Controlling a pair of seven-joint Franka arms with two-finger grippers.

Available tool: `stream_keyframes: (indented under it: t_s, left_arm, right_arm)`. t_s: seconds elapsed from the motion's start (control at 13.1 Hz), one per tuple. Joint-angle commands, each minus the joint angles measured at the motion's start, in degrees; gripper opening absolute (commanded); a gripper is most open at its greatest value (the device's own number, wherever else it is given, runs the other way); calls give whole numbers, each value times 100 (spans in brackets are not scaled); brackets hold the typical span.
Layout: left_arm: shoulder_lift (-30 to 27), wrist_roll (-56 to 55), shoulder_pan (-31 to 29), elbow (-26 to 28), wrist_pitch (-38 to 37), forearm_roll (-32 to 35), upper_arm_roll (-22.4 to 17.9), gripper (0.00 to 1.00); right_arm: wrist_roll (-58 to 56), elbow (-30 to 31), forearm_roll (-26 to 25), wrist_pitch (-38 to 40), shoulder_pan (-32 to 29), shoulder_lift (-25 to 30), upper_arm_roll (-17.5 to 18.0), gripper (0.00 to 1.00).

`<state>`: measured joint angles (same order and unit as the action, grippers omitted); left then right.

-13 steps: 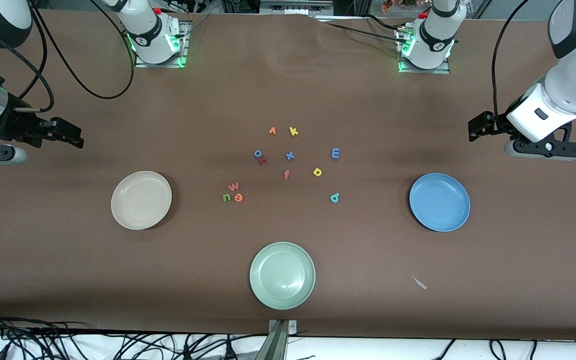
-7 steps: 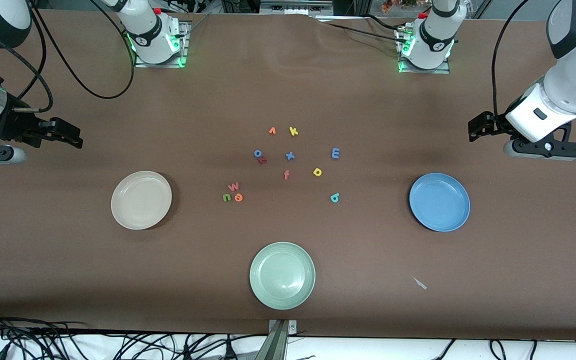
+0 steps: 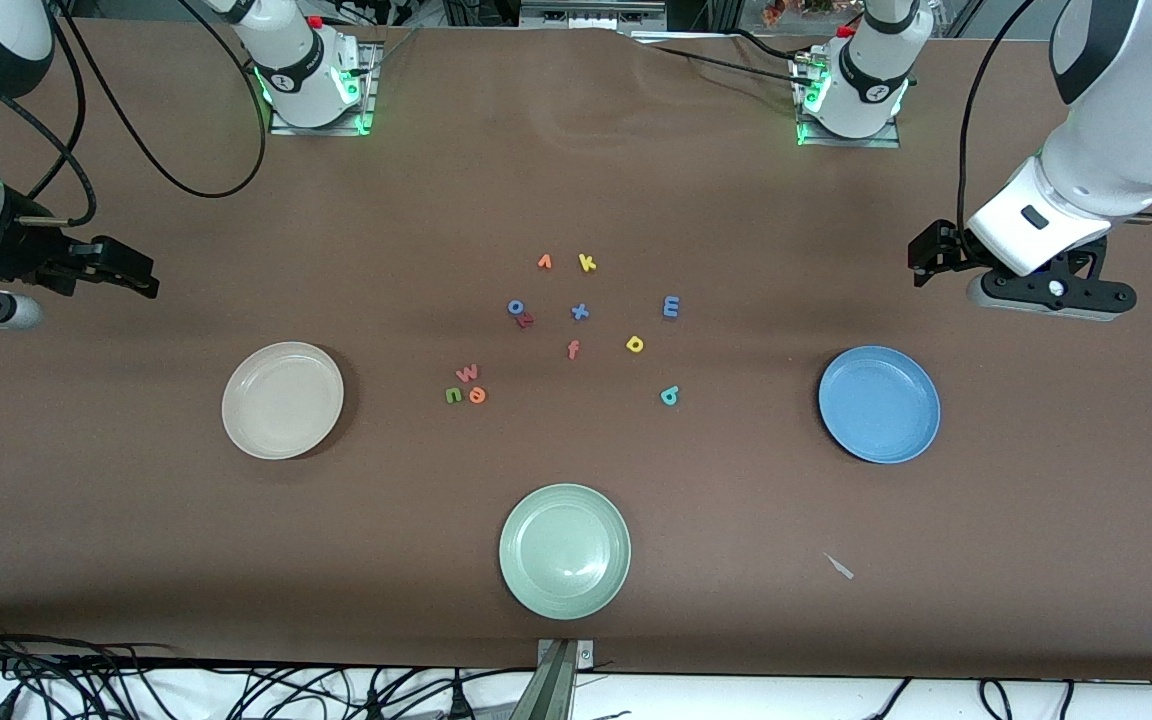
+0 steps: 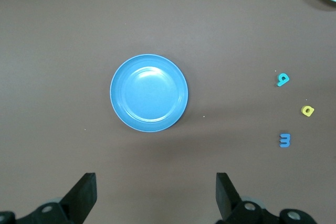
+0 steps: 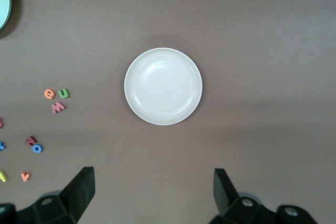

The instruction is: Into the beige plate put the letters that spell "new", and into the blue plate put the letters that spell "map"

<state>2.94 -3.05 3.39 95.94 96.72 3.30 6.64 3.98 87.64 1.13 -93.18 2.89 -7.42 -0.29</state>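
The left gripper (image 3: 921,262) hangs over bare brown table at the left arm's end, above the stretch between that arm's base and the round medium-blue plate (image 3: 878,404). Its 2 black fingers (image 4: 84,195) stand spread wide with nothing between them. The right gripper (image 3: 141,272) hangs over the table at the right arm's end, its 2 fingers (image 5: 81,190) equally wide apart and holding nothing.

The round cream-beige plate (image 3: 282,400) lies toward the right arm's end with nothing in it, and the blue plate, toward the left arm's end, holds nothing either. Between them the tiny foam letters sit on the table. The green n (image 3: 453,395), orange e (image 3: 477,395) and pinkish-red w (image 3: 466,373) cluster close together on the beige plate's side. The light-blue m (image 3: 671,306), yellow a (image 3: 635,344) and teal p (image 3: 669,395) lie spread apart on the blue plate's side. A pale green plate (image 3: 564,550) sits nearest the front camera.
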Motion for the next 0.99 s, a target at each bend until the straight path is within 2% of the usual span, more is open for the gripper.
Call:
stream_keyframes:
  t_s: [0.0, 0.92]
  left_arm:
    - [93, 6, -67, -164, -100, 153, -5, 100]
    - [93, 24, -67, -172, -92, 118, 12, 100]
  right_arm:
    - [15, -37, -60, 2, -26, 21, 20, 100]
    - [15, -45, -51, 28, -35, 30, -24, 100]
